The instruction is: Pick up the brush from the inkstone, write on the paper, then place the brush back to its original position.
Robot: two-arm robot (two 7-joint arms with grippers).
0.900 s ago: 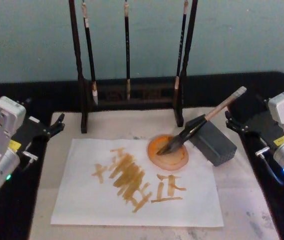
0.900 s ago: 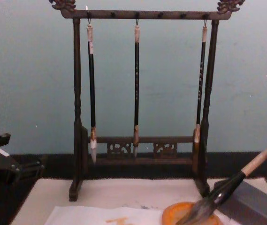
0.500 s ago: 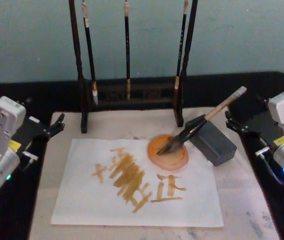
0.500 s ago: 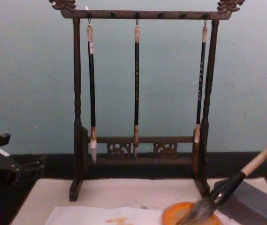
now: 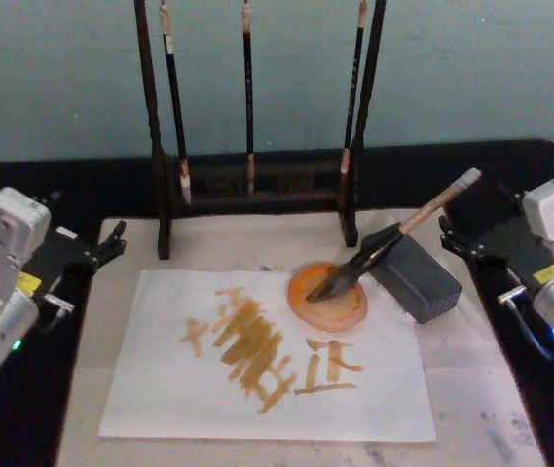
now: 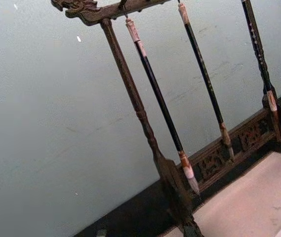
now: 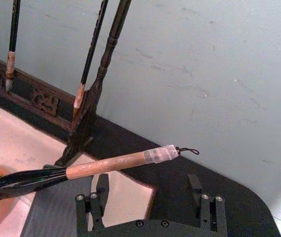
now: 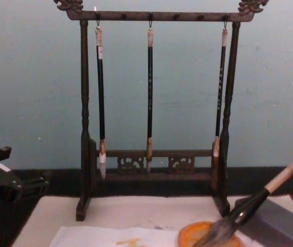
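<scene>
A black worktop (image 5: 62, 180) carries a large cream mat (image 5: 510, 409) that runs from its middle to its front edge. A dark wooden brush rack (image 8: 84, 128) stands upright along the mat's rear edge, and three thin black-handled brushes (image 5: 248, 97) hang from its top bar, tips down. A white paper (image 5: 160, 389) lies flat on the mat toward the front, marked with orange-brown strokes across its middle. A dark grey block (image 5: 423, 277) sits just beside the paper's rear right corner, and a round orange-stained dish (image 5: 340, 311) rests against the block on that same corner of the paper. The brush (image 5: 393, 238) lies tilted: its bushy tuft is down in the dish, its dark ferrule leans on the block's edge, and its pale handle rises toward the worktop's right rear. The left gripper (image 5: 111, 243) hovers by the worktop's left edge at the mat's rear left corner, fingers spread and empty. The right gripper (image 5: 447, 236) hangs near the right edge, just in front of the handle's tip, jaws released with nothing between them.
</scene>
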